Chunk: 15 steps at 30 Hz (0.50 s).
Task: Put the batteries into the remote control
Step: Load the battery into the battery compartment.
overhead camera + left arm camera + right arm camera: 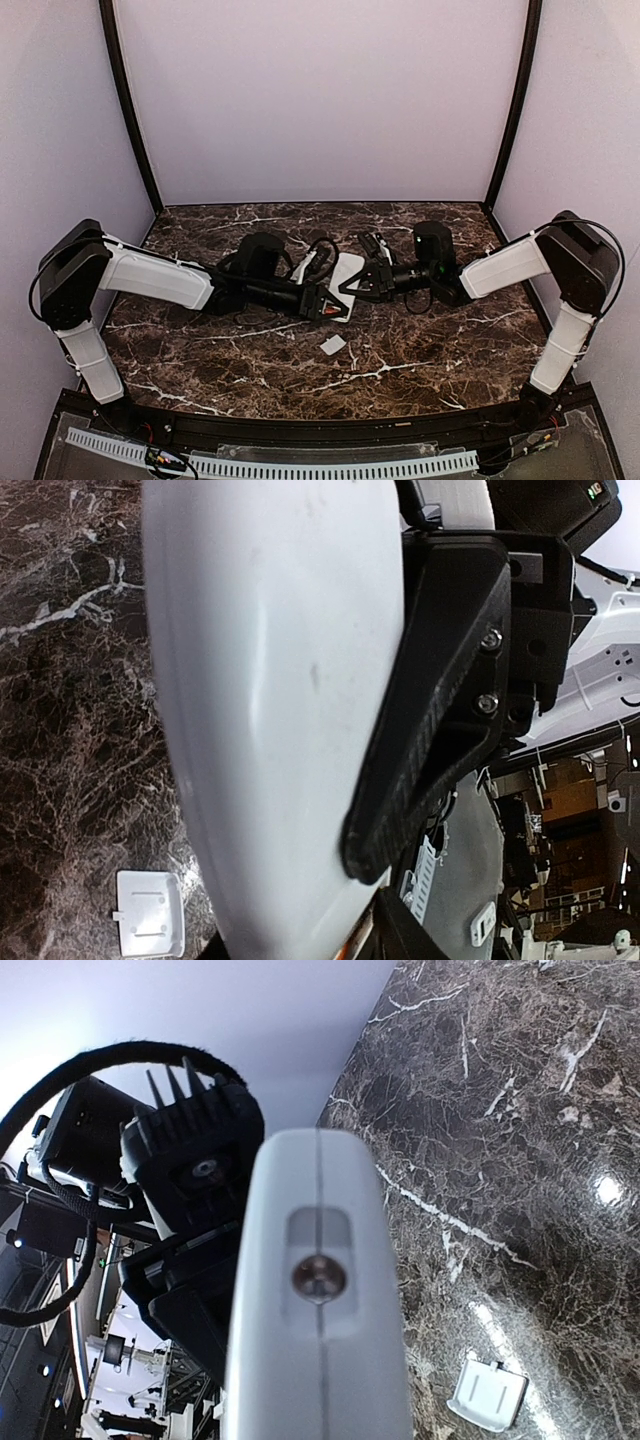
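The remote control (347,272) hangs above the table's middle, and my right gripper (363,284) is shut on it. The left wrist view is filled by its plain white back (270,700), with one black finger (430,730) of the right gripper pressed flat on it. From the right wrist the remote (318,1360) is seen end-on. My left gripper (327,304) reaches across the front of the remote's near end. An orange-red battery (331,309) sits between its fingertips, only a sliver (354,946) in its own view.
A small flat white square piece (332,345) lies on the dark marble table (420,370) just in front of the grippers; it also shows in both wrist views (150,912) (488,1395). Pale walls close the back and sides.
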Motion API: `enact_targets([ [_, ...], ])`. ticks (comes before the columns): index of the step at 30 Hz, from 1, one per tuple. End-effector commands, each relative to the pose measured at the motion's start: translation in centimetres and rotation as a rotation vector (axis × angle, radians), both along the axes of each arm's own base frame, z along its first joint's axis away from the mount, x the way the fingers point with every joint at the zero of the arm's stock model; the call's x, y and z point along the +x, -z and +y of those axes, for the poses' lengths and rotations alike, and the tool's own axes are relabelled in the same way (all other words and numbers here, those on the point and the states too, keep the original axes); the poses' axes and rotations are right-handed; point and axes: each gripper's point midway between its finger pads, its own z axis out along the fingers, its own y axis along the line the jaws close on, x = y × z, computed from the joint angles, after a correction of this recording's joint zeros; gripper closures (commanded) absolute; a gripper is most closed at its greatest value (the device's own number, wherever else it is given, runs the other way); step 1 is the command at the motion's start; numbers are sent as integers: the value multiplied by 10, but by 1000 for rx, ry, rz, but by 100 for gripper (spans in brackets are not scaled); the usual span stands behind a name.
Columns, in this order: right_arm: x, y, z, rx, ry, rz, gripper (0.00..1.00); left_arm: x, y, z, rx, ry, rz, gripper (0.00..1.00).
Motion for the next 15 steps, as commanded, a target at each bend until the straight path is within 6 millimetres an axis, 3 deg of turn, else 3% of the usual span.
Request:
enact_targets([
  [1, -5, -25, 5, 44, -30, -53, 100, 12, 0, 2, 17, -39, -24, 69],
  [15, -11, -31, 3, 63, -50, -74, 100, 15, 12, 18, 90, -62, -32, 87],
])
